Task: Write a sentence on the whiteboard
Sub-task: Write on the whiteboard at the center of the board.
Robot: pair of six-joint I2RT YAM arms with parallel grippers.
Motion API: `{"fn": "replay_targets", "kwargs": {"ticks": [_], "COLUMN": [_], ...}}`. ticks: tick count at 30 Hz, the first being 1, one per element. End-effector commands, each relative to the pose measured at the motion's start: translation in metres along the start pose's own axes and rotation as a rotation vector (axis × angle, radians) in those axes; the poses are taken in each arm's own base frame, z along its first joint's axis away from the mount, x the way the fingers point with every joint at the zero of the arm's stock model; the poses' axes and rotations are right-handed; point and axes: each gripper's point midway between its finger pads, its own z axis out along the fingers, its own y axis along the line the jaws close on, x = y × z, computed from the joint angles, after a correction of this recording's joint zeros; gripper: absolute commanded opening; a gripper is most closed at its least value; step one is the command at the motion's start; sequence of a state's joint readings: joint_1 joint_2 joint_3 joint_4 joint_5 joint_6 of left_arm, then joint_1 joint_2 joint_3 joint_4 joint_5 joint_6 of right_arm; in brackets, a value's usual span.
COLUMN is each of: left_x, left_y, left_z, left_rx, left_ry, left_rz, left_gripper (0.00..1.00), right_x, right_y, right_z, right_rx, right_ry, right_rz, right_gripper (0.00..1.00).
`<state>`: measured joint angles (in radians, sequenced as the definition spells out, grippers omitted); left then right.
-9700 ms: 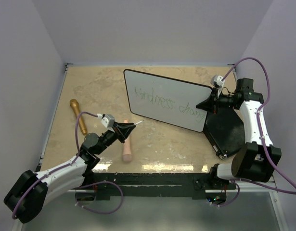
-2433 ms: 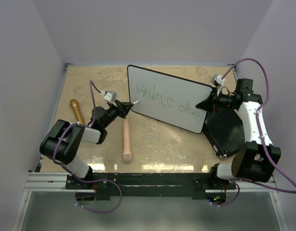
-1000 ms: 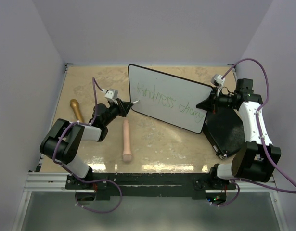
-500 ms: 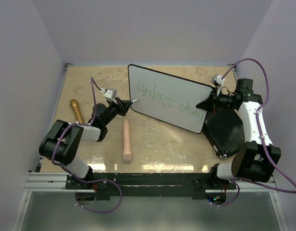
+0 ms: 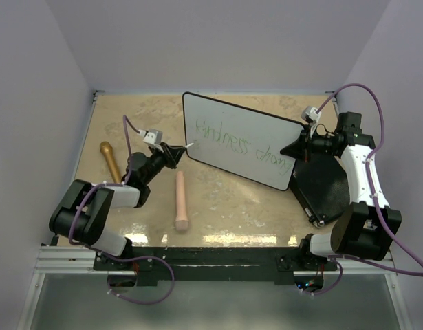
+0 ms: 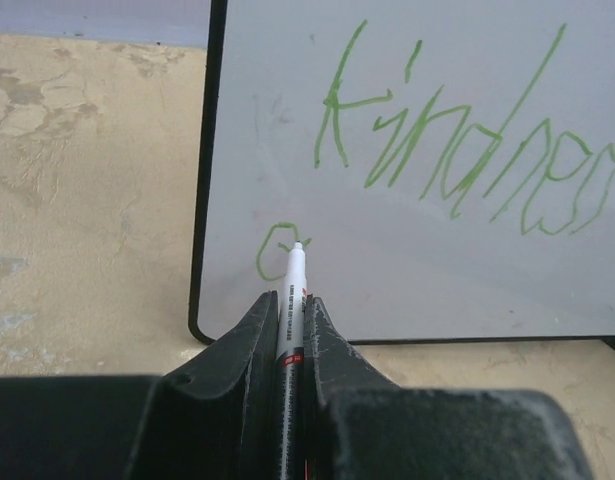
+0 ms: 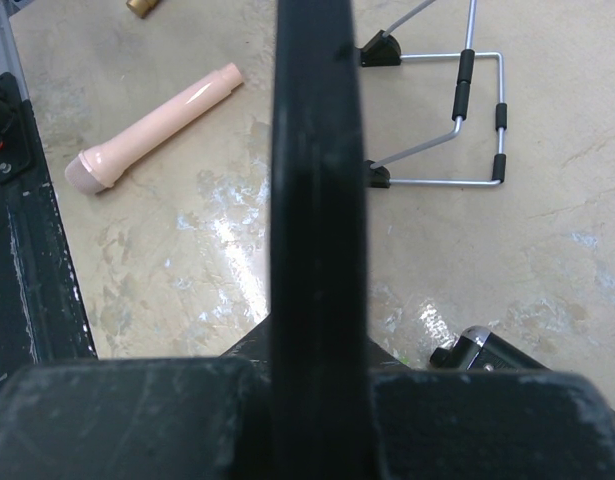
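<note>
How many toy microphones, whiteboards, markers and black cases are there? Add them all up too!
Toy microphones: 2, the gold microphone and the pink microphone
Whiteboards: 1, the whiteboard
Markers: 1, the marker
Black cases: 1, the black case
Total: 5

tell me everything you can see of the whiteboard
The glossy white rectangular whiteboard has a thin black rim and rounded corners. It stands propped on the beige table, green handwriting across it. The right end effector clamps its right edge; the white marker in the left end effector touches its lower left.
</note>
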<state>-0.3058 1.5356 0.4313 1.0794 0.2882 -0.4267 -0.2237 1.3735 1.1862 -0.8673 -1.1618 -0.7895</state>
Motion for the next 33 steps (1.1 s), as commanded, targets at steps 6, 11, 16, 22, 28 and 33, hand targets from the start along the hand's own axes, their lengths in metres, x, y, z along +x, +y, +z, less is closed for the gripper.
{"fn": "replay_targets", "kwargs": {"ticks": [6, 11, 16, 22, 28, 33], "left_x": [-0.024, -0.027, -0.018, -0.005, 0.008, 0.017], "left_y": [-0.034, -0.044, -0.049, -0.066, -0.073, -0.073], "left_z": [-0.037, -0.055, -0.067, -0.068, -0.064, -0.060], "left_rx": [0.100, 0.120, 0.122, 0.127, 0.112, 0.113], "left_ry": [-0.064, -0.062, -0.028, 0.007, 0.031, 0.048], "left_rz": [-0.008, -0.020, -0.026, 0.013, 0.056, 0.058], "left_gripper": [0.00, 0.00, 0.00, 0.00, 0.00, 0.00], "right_x": [0.001, 0.002, 0.003, 0.004, 0.005, 0.005], "right_y": [-0.006, -0.007, -0.009, -0.009, -0.011, -0.010], "right_z": [-0.003, -0.003, -0.003, -0.002, -0.002, -0.002], "right_rx": [0.044, 0.047, 0.050, 0.051, 0.052, 0.049], "right_ry": [0.026, 0.027, 0.030, 0.031, 0.032, 0.032], "right_rz": [-0.065, -0.066, -0.057, -0.050, -0.052, -0.051], "right_gripper": [0.00, 0.00, 0.00, 0.00, 0.00, 0.00]}}
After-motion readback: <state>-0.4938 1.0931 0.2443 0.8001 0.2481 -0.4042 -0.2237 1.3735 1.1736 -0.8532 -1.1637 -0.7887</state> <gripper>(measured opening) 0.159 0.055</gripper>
